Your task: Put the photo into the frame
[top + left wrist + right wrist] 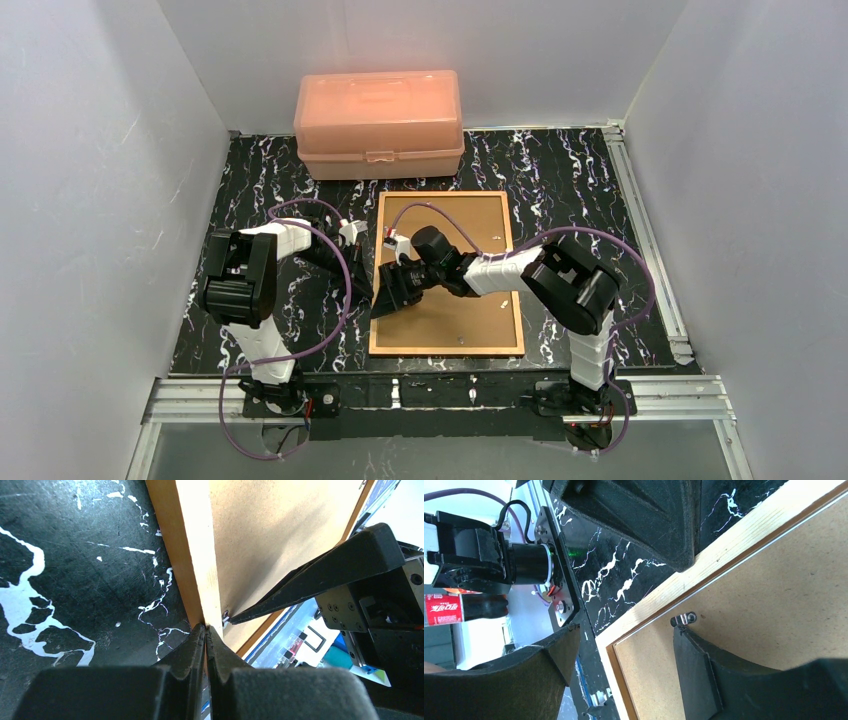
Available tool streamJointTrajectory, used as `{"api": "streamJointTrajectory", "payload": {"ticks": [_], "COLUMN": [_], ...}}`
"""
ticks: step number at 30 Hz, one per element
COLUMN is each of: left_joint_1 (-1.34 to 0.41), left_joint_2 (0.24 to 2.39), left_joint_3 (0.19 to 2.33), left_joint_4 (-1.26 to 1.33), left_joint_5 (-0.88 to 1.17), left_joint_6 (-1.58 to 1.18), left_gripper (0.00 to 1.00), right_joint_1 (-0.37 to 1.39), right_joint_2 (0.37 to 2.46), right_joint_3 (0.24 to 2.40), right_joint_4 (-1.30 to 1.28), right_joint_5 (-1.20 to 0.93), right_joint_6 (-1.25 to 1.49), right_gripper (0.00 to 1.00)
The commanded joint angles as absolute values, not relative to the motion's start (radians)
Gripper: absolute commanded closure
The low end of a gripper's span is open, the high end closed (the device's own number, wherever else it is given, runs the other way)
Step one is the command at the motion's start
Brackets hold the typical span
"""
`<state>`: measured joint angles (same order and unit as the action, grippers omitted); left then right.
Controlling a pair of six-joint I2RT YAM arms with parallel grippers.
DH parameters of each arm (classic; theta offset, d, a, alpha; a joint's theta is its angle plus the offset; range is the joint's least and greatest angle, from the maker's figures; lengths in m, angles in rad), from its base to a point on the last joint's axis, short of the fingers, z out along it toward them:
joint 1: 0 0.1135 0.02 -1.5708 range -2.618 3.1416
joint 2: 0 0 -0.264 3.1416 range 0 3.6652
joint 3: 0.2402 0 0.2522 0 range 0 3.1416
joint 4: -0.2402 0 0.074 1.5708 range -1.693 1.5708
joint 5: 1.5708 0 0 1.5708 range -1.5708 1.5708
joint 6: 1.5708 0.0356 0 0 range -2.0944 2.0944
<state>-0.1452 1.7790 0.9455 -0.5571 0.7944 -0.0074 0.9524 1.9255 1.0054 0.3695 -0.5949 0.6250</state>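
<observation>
My left gripper (pixel 205 630), fingers pressed together, bears on the edge of the frame (pixel 195 540), likely steadying it. My right gripper (pixel 625 635) is spread, one finger just beside a metal clip (pixel 684 618) on the backing board (pixel 774 590). No photo visible.

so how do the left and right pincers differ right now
The left pincer is shut, while the right pincer stands open. The left pincer's tips meet against the wooden border of the frame. The right pincer straddles that border, with one finger over the backing board, its tip at a small metal tab. Both are at the frame's left side, and neither visibly holds anything.
</observation>
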Motion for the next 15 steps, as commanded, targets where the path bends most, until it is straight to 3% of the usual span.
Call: {"api": "streamJointTrajectory", "payload": {"ticks": [1,15], "left_joint_1": [-0.152,-0.151], "left_joint_2": [1.78,1.782], "left_joint_3": [0.958,0.963], "left_joint_4": [-0.586,-0.596], "left_joint_5": [0.813,0.816], "left_joint_6": [0.007,0.009], "left_gripper": [0.98,0.98], "right_joint_1": [0.966,0.99], "right_joint_2": [1.951,1.931], "right_joint_3": [1.023,0.977], "right_joint_4": [0.373,0.452], "right_joint_5": [-0.558,-0.457], "right_joint_6": [0.611,0.66], "right_gripper": [0.24,0.26]}}
